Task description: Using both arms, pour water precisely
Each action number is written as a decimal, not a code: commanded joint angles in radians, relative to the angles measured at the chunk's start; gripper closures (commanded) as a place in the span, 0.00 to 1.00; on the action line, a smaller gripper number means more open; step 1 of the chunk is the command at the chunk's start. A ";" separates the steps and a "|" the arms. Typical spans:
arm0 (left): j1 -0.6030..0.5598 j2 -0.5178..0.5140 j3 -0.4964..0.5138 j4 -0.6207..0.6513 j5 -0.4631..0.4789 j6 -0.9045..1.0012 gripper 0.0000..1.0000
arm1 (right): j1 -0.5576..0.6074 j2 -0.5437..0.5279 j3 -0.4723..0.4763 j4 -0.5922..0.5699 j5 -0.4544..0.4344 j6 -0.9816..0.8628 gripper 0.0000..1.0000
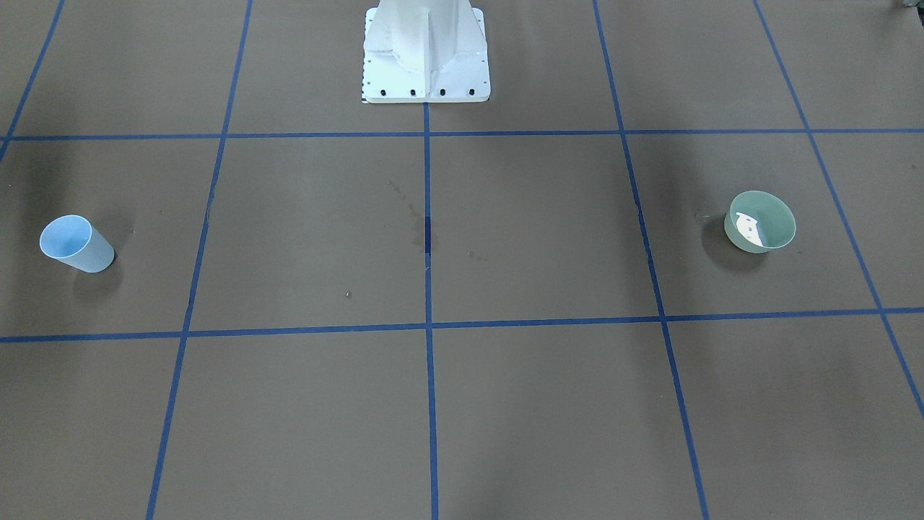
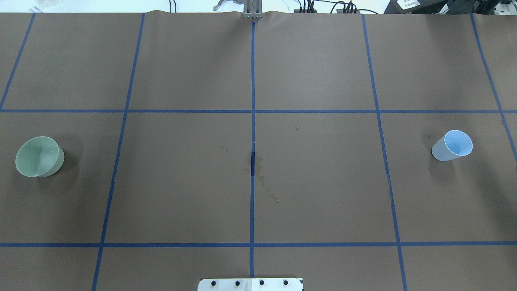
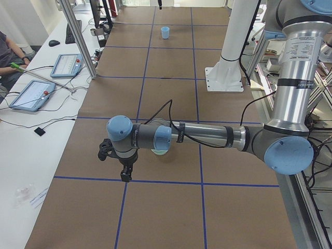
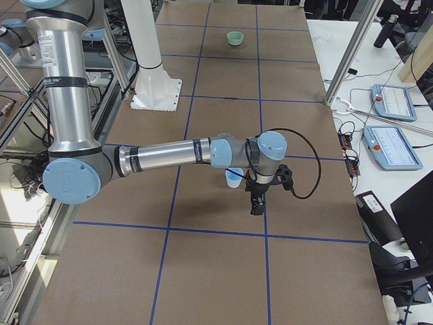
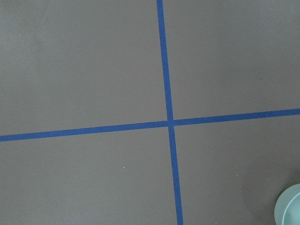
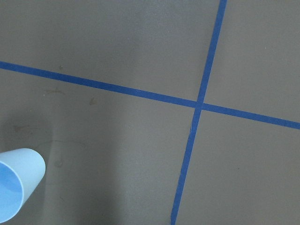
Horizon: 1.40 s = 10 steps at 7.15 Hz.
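Brown table (image 2: 185,190): only side views show both arms (image 3: 207,136).

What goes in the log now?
green bowl: upright, untouched | blue cup: upright, untouched | left gripper: near bowl | right gripper: near cup

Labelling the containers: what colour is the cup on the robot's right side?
Light blue; the cup shows best in the overhead exterior view.
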 commanded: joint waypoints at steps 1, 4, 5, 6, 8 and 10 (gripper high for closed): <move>0.002 0.005 -0.008 -0.007 -0.003 0.003 0.00 | 0.000 -0.001 -0.003 0.000 0.042 -0.001 0.01; 0.000 0.007 -0.015 -0.004 -0.076 0.003 0.00 | 0.000 -0.003 -0.004 0.000 0.050 -0.001 0.01; 0.002 0.033 -0.022 -0.017 -0.077 0.003 0.00 | 0.000 -0.003 -0.004 0.000 0.050 -0.001 0.01; 0.002 0.027 -0.016 -0.021 -0.078 0.005 0.00 | 0.000 -0.003 -0.004 0.000 0.050 -0.001 0.01; 0.003 0.022 -0.020 -0.027 -0.078 0.011 0.00 | 0.000 -0.001 -0.006 0.000 0.047 -0.001 0.01; 0.003 0.025 -0.008 -0.042 -0.078 0.004 0.00 | 0.000 -0.003 -0.004 0.002 0.044 -0.003 0.01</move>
